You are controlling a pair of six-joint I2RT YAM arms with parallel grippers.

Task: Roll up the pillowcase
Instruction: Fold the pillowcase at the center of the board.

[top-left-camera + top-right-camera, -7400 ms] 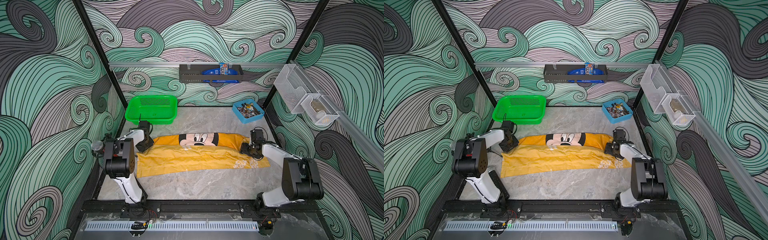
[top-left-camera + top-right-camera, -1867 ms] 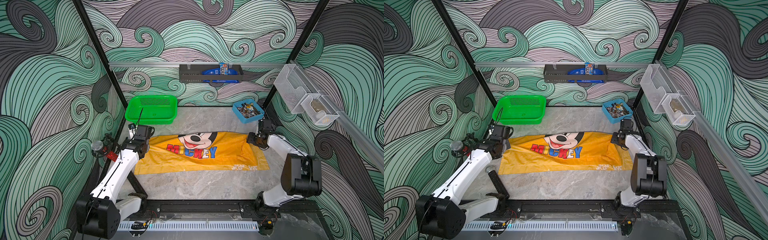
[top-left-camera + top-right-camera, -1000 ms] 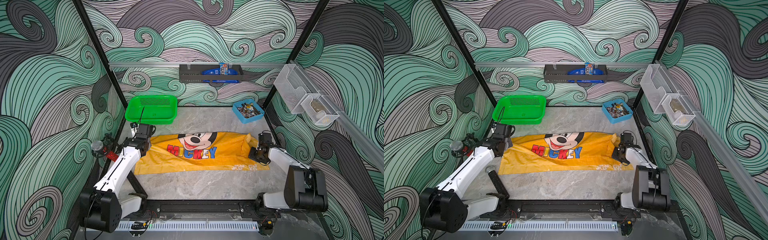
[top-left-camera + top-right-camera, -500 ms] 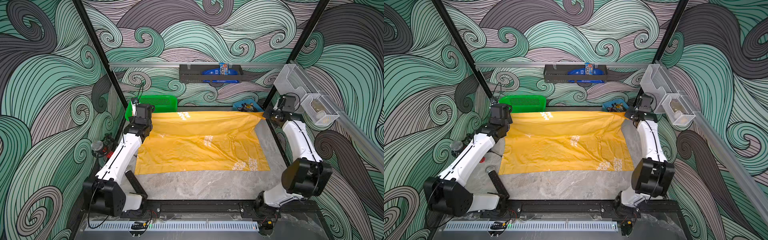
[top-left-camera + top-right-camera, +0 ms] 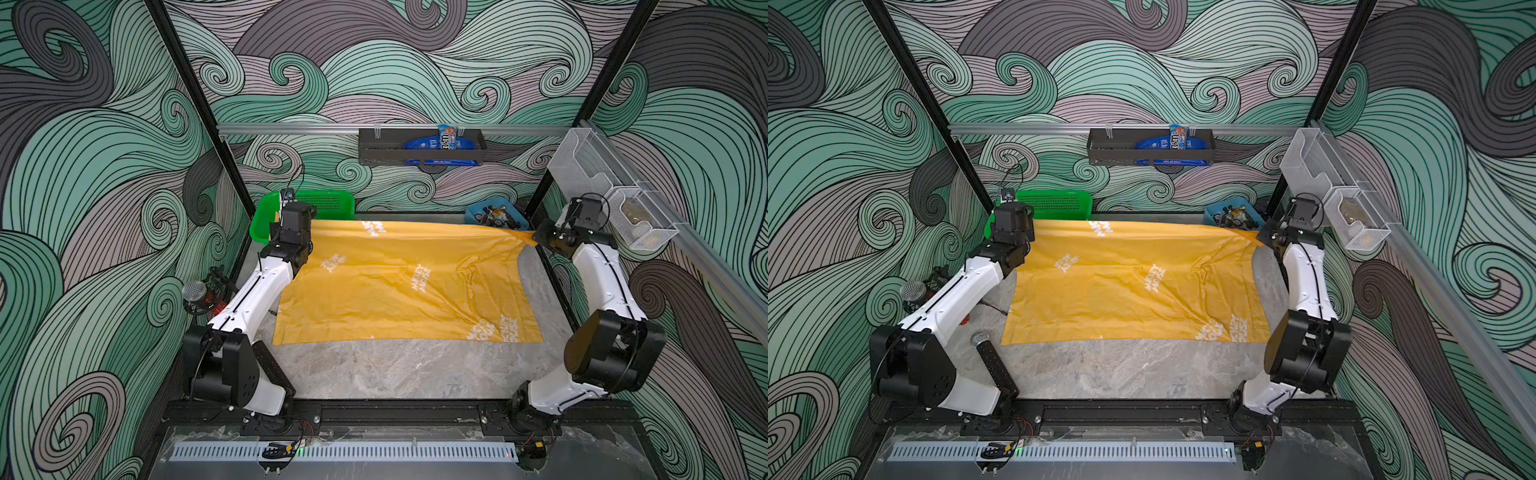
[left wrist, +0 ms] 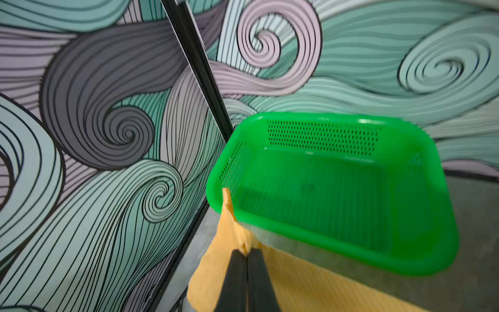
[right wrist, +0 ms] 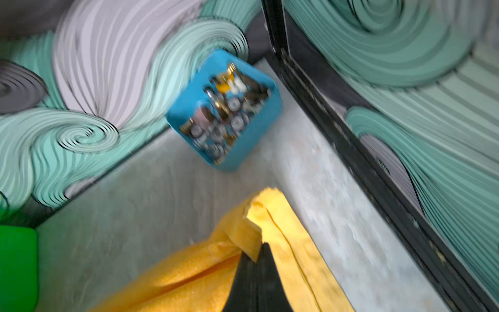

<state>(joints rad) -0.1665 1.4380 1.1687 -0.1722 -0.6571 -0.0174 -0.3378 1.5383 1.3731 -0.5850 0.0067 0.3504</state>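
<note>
Green basket (image 6: 421, 251) empty; blue bin (image 7: 244, 151) holds small metal parts.

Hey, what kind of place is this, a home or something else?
Probably a robot test cell, not a home: two arms bolted to a rail, patterned enclosure walls, and a microphone beside the table.

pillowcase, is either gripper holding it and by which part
Both. The left gripper pinches one far corner of the pillowcase by the green basket; the right gripper pinches the other far corner.
</note>
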